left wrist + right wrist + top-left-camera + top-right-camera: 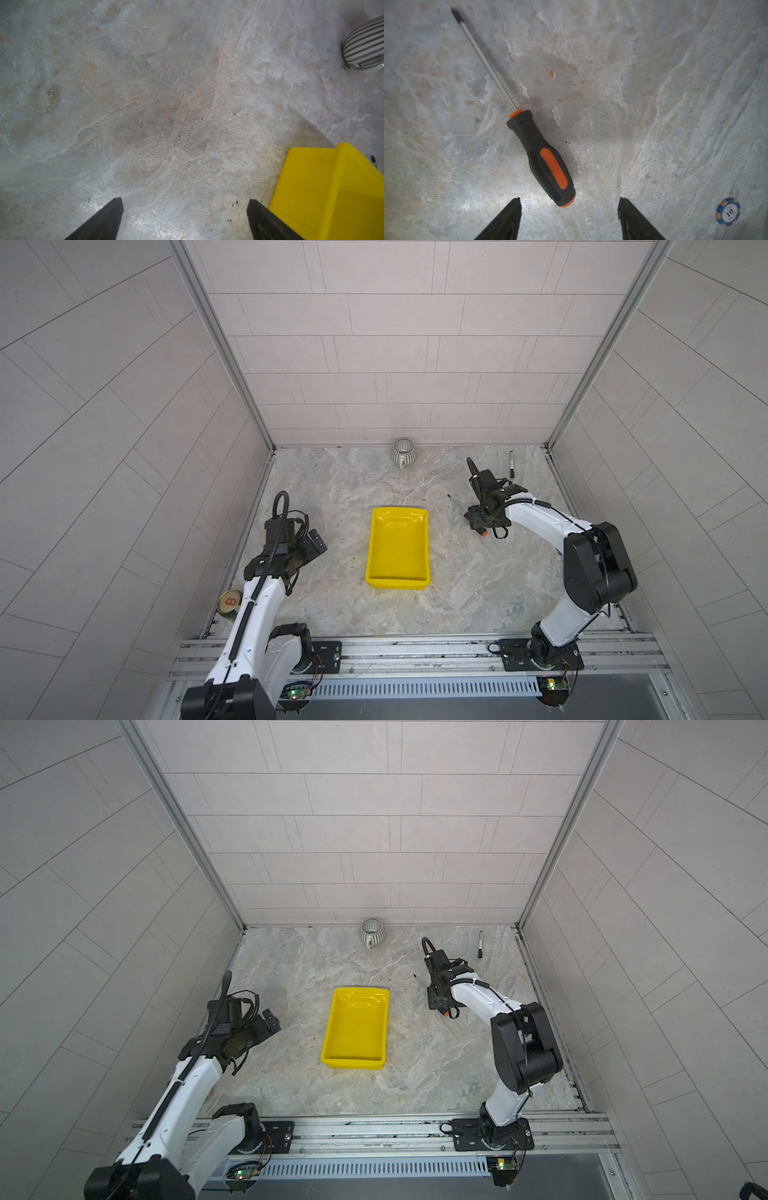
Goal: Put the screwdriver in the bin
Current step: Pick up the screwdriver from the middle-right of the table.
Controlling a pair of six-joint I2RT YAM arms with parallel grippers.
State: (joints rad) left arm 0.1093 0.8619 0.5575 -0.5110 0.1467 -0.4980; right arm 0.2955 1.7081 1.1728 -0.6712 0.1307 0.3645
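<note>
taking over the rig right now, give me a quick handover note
Left gripper: open, empty, over bare table beside the bin.
Right gripper: open, empty, low over the screwdriver, with the end of the handle just between its fingertips and no grip yet.
Screwdriver: lying flat on the table, apart from the bin, on the right arm's side.
Bin: mid-table, empty in both top views.
Done: the approach to the screwdriver.
Left: close on the handle, lift, carry to the bin, release.

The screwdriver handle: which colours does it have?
The screwdriver has a black handle with an orange stripe and orange ends; the right wrist view shows it best.
</note>
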